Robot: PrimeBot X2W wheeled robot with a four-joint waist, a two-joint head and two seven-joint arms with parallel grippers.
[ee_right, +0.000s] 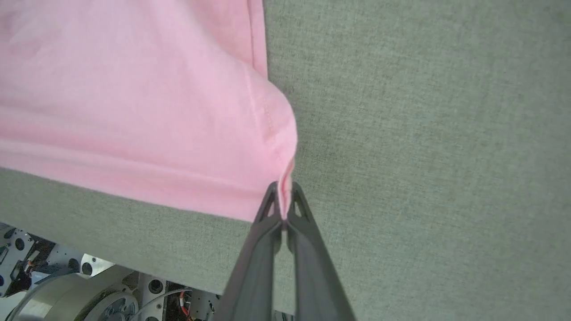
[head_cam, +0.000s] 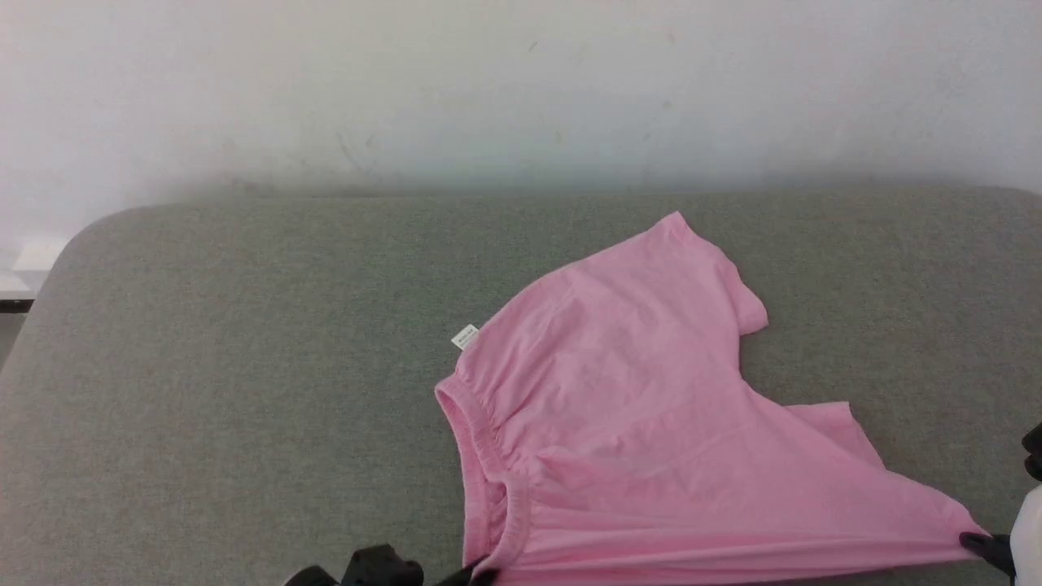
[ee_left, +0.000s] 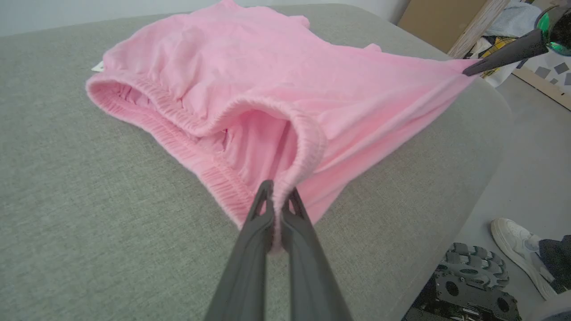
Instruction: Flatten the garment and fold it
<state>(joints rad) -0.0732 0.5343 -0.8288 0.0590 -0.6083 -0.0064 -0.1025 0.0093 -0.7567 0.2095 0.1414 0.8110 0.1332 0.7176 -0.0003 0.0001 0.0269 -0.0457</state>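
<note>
Left jaws pinched on waistband (ee_left: pixel 308 138) of garment (ee_left: pixel 250 67), right jaws clamped on its hem corner (ee_right: pixel 285 171)

Robotics lab or workroom: grey padded table (head_cam: pixel 244 366), bare white wall (head_cam: pixel 488 81), cardboard box (ee_left: pixel 435 22)

The left gripper (ee_left: pixel 279 198) and the right gripper (ee_right: pixel 284 198), held well apart, are each clamped tight on the garment (head_cam: pixel 619 391).

A wide grey woven-fabric cushion with rounded corners (head_cam: pixel 244 366) lies in even, soft light. Behind it stands a plain white, lightly scuffed wall (head_cam: pixel 488 81). Past its rounded side edge are a smooth pale grey floor (ee_left: pixel 531 178), a brown cardboard box (ee_left: pixel 432 20) and a light wooden post (ee_left: pixel 473 31).
</note>
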